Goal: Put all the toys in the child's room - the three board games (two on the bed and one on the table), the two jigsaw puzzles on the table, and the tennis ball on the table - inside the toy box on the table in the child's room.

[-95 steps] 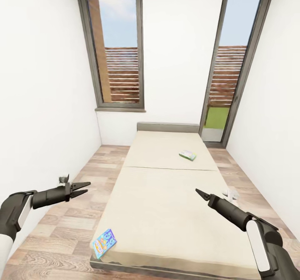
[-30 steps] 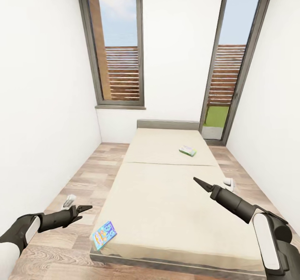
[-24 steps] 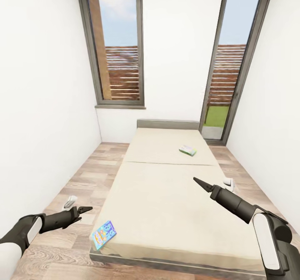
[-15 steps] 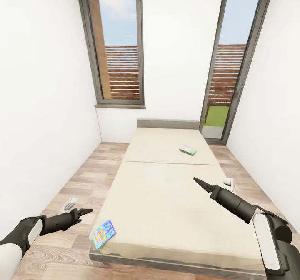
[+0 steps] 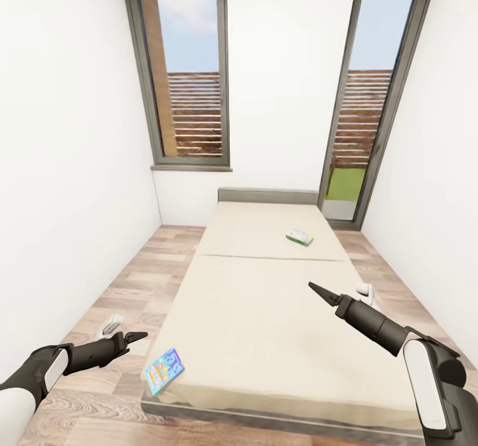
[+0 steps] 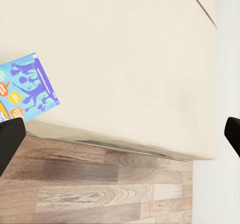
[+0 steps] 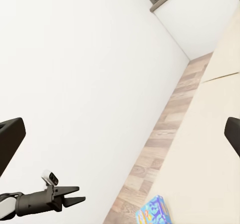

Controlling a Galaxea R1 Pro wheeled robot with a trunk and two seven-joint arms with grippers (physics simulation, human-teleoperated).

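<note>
Head cam: your small blue game box [image 5: 164, 370] sits on the low beige bed's [image 5: 265, 313] near corner, w/ a white-green box [image 5: 300, 237] far up. L gripper [image 5: 137, 336] low beside it, R gripper [image 5: 313, 288] above the mattress. L wrist cam: fingers [image 6: 10, 141] spread wide. R wrist cam: wide too.

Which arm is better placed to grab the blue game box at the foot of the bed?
Left. The left gripper hovers open just beside the blue game box at the bed corner; the right gripper is farther off.
</note>
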